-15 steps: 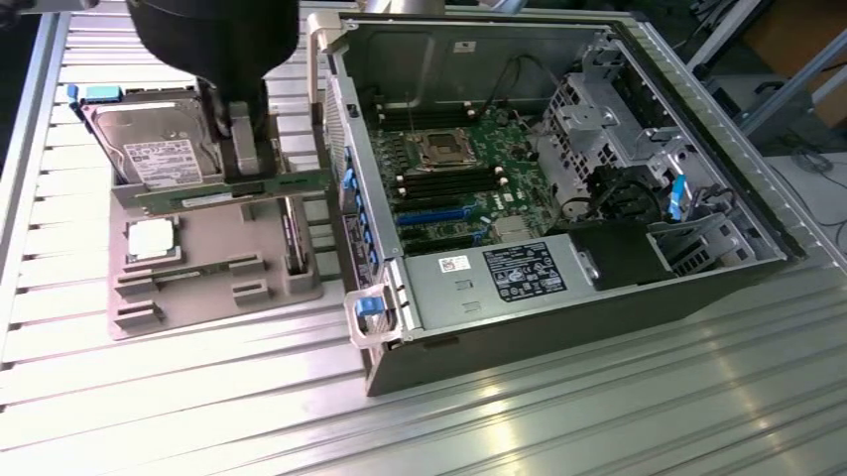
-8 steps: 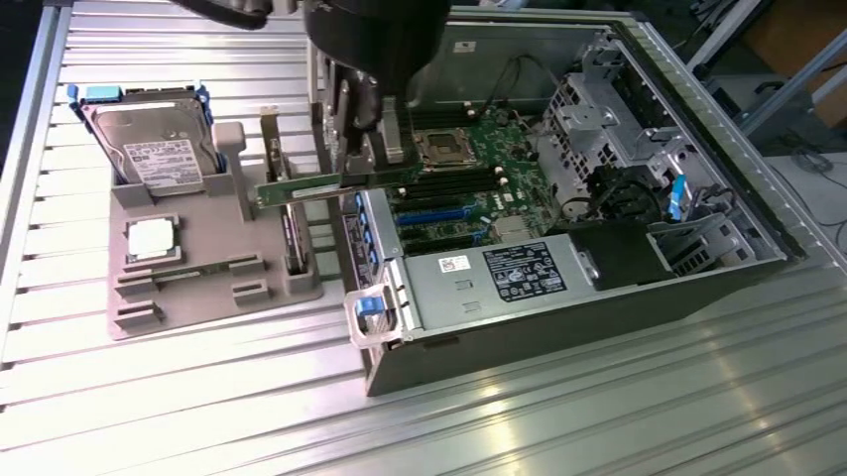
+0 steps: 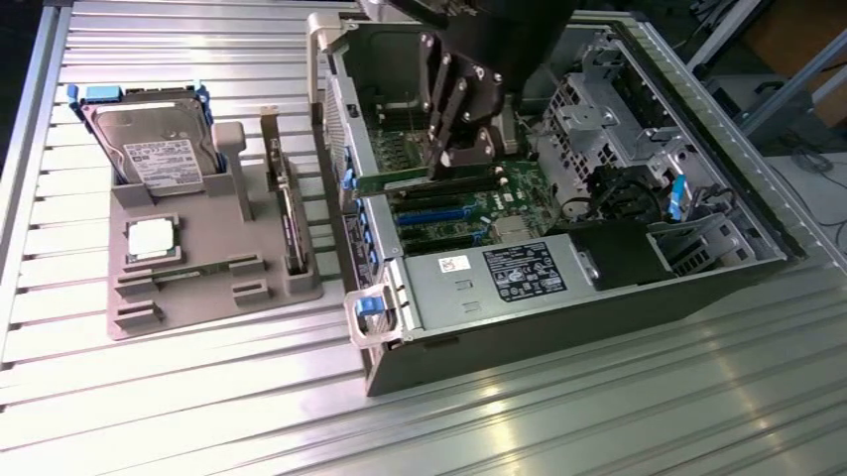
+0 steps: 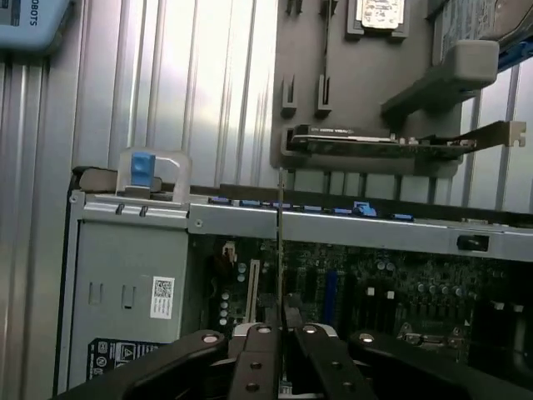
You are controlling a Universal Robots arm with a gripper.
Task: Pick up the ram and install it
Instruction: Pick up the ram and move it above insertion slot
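Operator: Gripper condition?
Technician: The gripper (image 3: 457, 159) is clenched on the ram (image 3: 397, 179), inside the computer case (image 3: 463, 357).
Operator: Ram position?
Technician: Between the jaws, edge toward the motherboard (image 3: 517, 193). Long axis parallel to the blue slots (image 3: 430, 213), one end toward the case's edge.

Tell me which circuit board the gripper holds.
The ram, the thin green stick in the gripper inside the computer case; the wider expansion card stands in the gray tray.

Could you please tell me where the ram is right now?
The ram is held edge-on in the pincer, inside the open case, above the motherboard, near the case's wall on the exterior view's left.
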